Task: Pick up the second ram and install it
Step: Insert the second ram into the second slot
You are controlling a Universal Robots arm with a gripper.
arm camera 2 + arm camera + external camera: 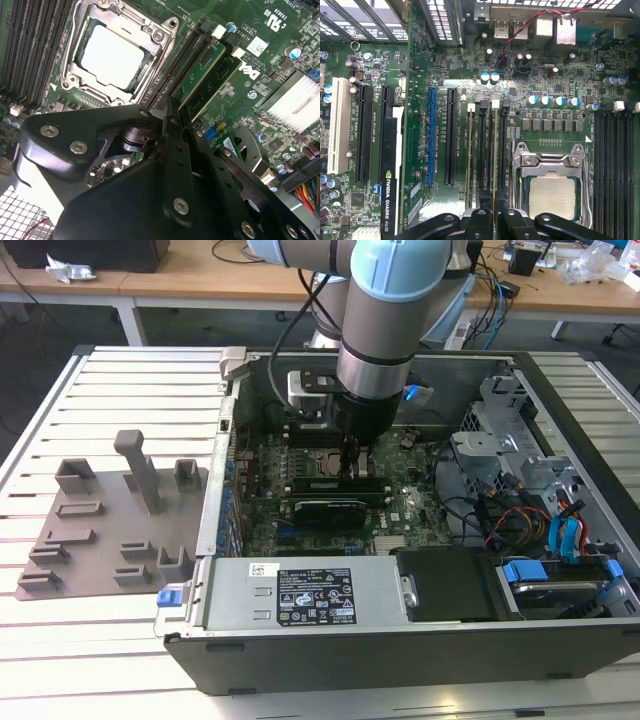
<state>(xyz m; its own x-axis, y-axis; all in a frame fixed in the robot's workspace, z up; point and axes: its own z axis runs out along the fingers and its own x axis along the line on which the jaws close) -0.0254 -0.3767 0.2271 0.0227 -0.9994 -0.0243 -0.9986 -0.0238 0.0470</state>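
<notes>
The second ram (495, 155) is a slim green stick standing edge-up in a memory slot beside the processor socket (552, 192). In the second wrist view the second ram (200, 67) is the stick nearer the socket (112, 55). My gripper (495, 214) is low inside the open computer case (200, 540), with its two black fingers closed against either side of that stick's middle. Another green stick (470, 160) sits two slots away, and also appears in the second wrist view (221, 82). In the exterior view my gripper (350, 455) hangs straight down over the motherboard.
A grey holder tray (100, 530) with upright posts lies on the slatted table to the exterior view's left. A graphics card (390, 175) stands past the memory slots. The power supply (300, 595) sits in the case at the front. A drive cage and cables (520, 470) crowd the case's right side.
</notes>
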